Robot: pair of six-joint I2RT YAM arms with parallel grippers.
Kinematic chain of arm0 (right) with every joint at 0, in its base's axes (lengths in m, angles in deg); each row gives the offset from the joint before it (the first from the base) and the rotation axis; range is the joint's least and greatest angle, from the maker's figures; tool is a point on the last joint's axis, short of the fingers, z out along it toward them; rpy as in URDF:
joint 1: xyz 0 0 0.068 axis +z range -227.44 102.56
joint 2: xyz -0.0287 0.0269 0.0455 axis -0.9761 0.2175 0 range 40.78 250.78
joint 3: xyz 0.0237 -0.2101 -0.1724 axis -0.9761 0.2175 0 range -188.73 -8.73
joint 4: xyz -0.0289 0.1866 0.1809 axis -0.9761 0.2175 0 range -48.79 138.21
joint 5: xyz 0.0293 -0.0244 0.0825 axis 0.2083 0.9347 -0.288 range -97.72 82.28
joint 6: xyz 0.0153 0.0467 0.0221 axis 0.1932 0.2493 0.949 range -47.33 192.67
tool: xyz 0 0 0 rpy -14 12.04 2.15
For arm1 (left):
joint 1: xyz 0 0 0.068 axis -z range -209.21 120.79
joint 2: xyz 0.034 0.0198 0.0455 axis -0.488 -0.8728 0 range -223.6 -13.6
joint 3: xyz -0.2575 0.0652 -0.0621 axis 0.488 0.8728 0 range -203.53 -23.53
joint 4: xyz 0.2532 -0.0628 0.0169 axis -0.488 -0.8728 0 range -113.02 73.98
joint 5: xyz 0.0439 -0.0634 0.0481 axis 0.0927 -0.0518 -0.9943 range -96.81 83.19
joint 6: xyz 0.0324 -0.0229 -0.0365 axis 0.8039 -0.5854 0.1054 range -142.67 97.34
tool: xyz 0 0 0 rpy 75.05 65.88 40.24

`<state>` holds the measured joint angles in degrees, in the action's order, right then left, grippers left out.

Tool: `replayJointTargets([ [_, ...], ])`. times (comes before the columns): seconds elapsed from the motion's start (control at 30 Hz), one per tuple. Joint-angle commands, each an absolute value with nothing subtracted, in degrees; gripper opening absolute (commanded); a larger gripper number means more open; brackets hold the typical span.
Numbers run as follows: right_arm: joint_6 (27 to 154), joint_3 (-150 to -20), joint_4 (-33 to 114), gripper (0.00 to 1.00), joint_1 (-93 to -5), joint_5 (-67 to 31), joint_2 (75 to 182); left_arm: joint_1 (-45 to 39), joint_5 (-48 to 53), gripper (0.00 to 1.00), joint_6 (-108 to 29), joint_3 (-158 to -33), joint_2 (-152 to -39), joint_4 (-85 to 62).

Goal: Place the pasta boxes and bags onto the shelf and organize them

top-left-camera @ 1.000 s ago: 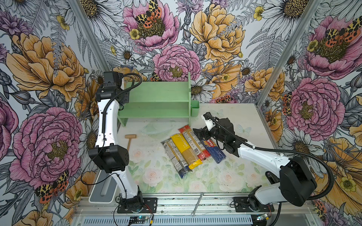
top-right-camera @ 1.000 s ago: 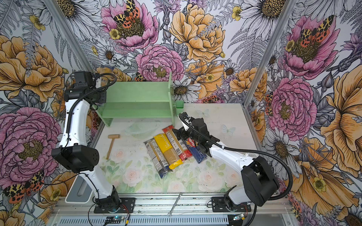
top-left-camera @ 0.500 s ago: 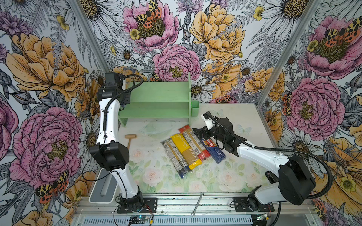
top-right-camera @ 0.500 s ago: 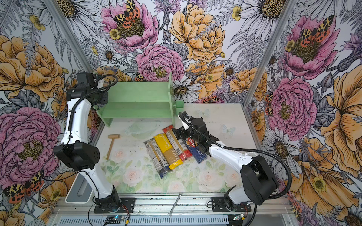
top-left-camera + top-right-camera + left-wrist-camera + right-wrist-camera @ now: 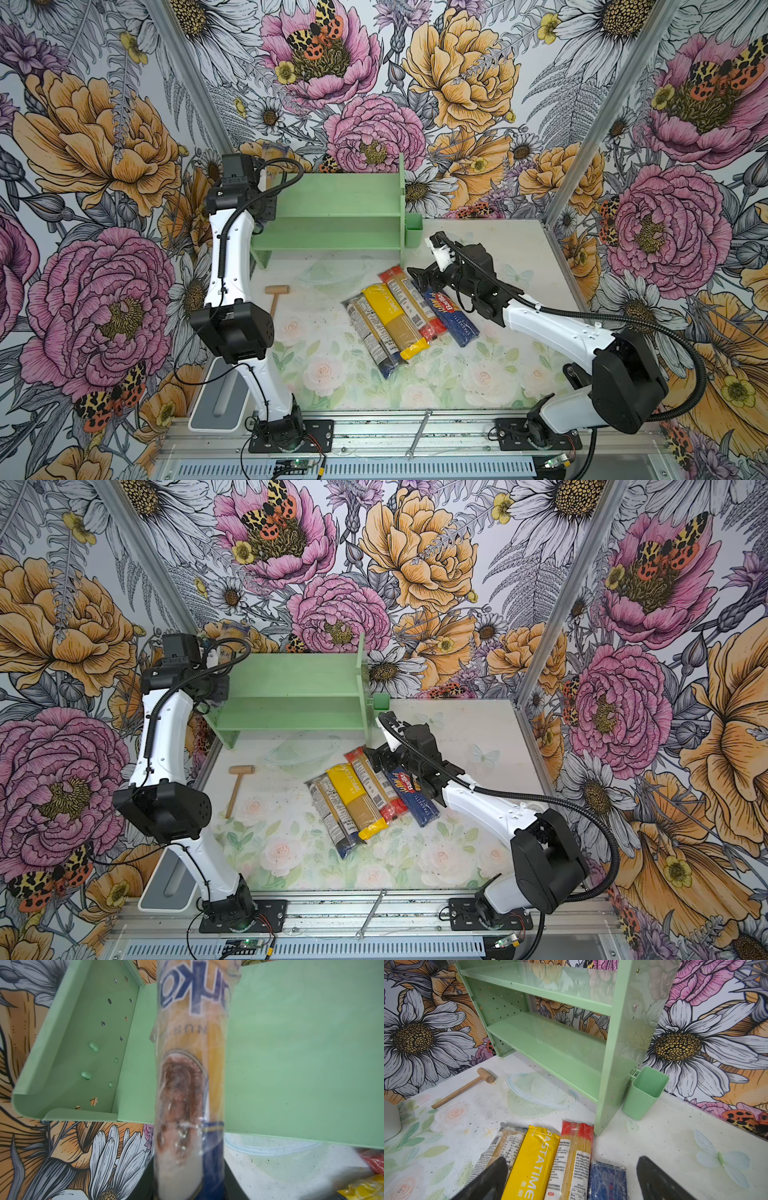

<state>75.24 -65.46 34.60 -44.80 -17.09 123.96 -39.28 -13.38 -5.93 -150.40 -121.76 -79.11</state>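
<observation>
My left gripper [image 5: 189, 1185] is shut on a clear pasta bag [image 5: 187, 1068] with a dark blue end. It holds the bag up over the left end of the mint-green shelf [image 5: 332, 203]; the bag's tip [image 5: 273, 153] pokes up behind the wrist. Both tiers of the shelf [image 5: 550, 1043] are bare. On the table lie side by side a clear bag with a blue end [image 5: 370, 336], a yellow bag [image 5: 395, 320], a red-ended clear bag [image 5: 411, 303] and a dark blue Barilla box [image 5: 451, 318]. My right gripper [image 5: 571, 1159] hovers open just over their far ends.
A small green cup [image 5: 413, 230] hangs on the shelf's right side. A wooden mallet [image 5: 275, 297] lies left of the packs, and a pale round print on the table top shows in front of the shelf. A wrench [image 5: 417, 432] rests on the front rail.
The left arm has shifted very slightly with the bag still in its grip. The right arm has hardly moved.
</observation>
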Motion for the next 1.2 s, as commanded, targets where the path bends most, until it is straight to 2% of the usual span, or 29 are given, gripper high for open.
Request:
replayJointTargets([
  [0.0,75.87,-67.98,35.32,0.98,-44.37,-17.36,124.19,-40.52,-12.25,0.00,-6.13,-153.41,-120.61,-69.86],
  [0.5,75.72,-73.32,37.13,0.98,-43.34,-17.46,128.84,-41.93,-12.71,0.00,-6.05,-152.73,-120.91,-69.90],
  [1.17,75.47,-70.52,35.81,0.99,-43.42,-15.81,126.95,-41.81,-12.44,0.00,-6.76,-153.08,-121.76,-69.90],
])
